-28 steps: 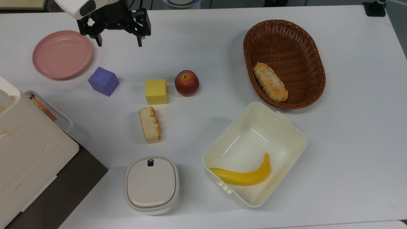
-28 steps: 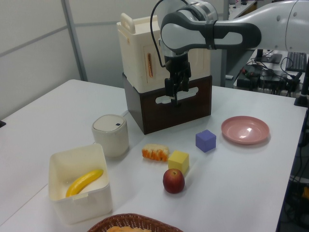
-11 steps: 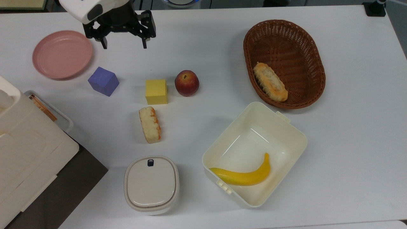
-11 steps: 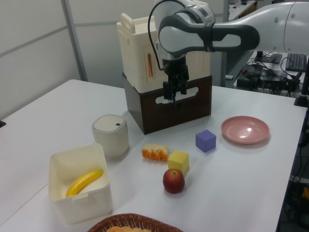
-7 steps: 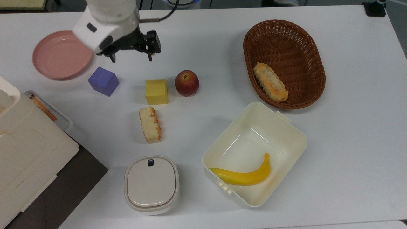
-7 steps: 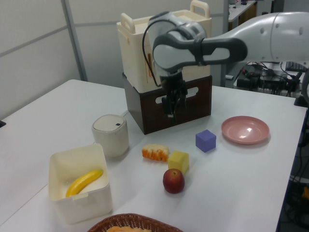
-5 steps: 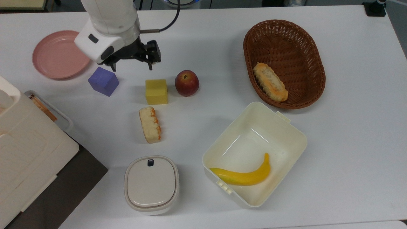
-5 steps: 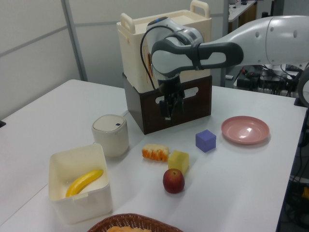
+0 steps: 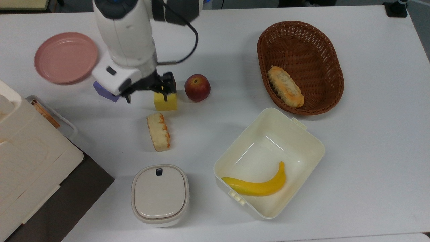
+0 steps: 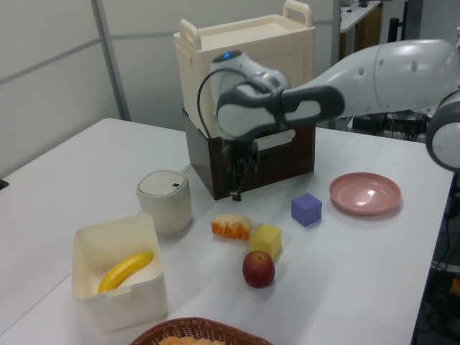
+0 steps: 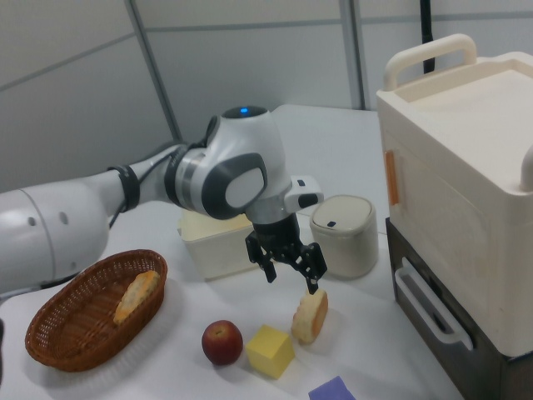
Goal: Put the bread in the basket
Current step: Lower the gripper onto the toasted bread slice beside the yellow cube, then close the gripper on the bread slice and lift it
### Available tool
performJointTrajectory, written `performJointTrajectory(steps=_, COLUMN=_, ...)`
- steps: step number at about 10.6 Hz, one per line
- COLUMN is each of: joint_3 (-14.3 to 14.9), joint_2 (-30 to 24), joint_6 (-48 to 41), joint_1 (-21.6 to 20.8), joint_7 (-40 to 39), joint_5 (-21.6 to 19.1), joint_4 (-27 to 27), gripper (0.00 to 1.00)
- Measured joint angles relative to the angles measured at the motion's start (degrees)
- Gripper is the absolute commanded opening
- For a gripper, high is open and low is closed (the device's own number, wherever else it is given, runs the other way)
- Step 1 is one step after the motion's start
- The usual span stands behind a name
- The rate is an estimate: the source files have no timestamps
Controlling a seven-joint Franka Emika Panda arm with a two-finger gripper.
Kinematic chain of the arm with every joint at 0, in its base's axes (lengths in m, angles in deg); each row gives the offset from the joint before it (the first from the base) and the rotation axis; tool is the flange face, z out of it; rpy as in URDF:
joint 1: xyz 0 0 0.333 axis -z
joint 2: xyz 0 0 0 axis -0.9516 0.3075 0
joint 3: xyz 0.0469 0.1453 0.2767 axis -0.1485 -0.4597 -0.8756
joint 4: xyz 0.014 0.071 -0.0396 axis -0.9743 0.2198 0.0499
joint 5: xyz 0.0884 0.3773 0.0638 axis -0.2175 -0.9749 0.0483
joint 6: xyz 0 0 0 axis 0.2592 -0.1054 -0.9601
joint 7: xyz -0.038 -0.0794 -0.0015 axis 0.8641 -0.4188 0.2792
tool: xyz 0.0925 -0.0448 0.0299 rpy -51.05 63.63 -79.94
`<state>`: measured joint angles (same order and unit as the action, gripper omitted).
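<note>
Since the earlier frames the arm has swung down from the upper left of the top view, past the pink plate (image 9: 66, 56), and the gripper (image 9: 146, 95) now hangs in the left-centre of the frame, over the near edge of the yellow cube (image 9: 165, 101) and partly covering the purple cube (image 9: 103, 93). Nothing else on the white table (image 9: 215, 43) has shifted.

The fingers are spread apart and carry nothing; in the right view the gripper (image 11: 291, 279) shows both prongs splayed in the air, just above the bread (image 11: 309, 316).

The bread (image 9: 158, 131) lies on the table in the lower left-centre of the top view, just below the gripper and a little toward the top view's right of its midpoint. Its long axis runs almost straight up and down the frame, with the orange scalloped crust along the side facing the top view's right. The two fingers are set apart across the frame, left to right, so the opening already seems to sit crosswise to the bread's length. Judging from this, the coming move calls for a short travel toward the bottom of the frame and a descent, so the fingers straddle the narrow width.

The basket (image 9: 332, 67) stands in the upper right of the top view, well apart from the bread, and already holds a longer roll (image 9: 285, 86). The red apple (image 9: 197, 87) and the cream box (image 9: 302, 134) lie between the two.
</note>
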<state>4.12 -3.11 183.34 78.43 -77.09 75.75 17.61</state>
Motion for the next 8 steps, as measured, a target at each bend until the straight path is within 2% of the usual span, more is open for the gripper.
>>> performJointTrajectory(steps=2, joint_3=0.0, joint_2=2.72, joint_6=4.03, joint_1=-0.81, joint_7=0.68, joint_5=0.0, joint_4=0.06, gripper=0.97)
performJointTrajectory(steps=3, joint_3=0.01, joint_2=3.72, joint_6=5.29, joint_1=-0.78, joint_7=0.69, joint_5=0.0, joint_4=0.06, gripper=0.9)
performJointTrajectory(steps=5, joint_3=0.01, joint_2=5.76, joint_6=6.96, joint_1=-0.73, joint_7=0.93, joint_5=0.0, joint_4=0.07, gripper=0.54)
performJointTrajectory(steps=8, joint_3=0.01, joint_2=7.35, joint_6=7.8, joint_1=-0.8, joint_7=1.06, joint_5=0.02, joint_4=0.39, gripper=0.21)
